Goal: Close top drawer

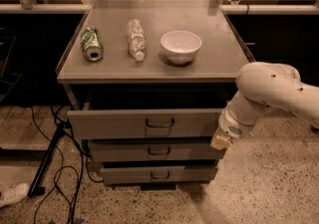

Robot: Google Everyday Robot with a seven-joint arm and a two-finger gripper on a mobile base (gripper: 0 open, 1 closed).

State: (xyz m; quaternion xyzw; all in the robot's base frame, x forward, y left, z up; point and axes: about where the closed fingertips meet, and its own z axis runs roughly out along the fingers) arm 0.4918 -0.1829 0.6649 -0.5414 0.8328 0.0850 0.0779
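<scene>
Found top drawer point(119, 124) standing open beneath counter point(219, 54). Noted end effector point(221, 141) at drawer's right end, apparently touching the front; cannot tell whether clenched or released.

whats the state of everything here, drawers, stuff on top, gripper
top drawer, pulled out, open
middle drawer, set further back than the top one, cannot tell if fully shut
bottom drawer, same as the middle one
can, lying on its side
bottle, lying on its side
bowl, upright, looks empty
gripper, low at the right end of the top drawer's front
</scene>
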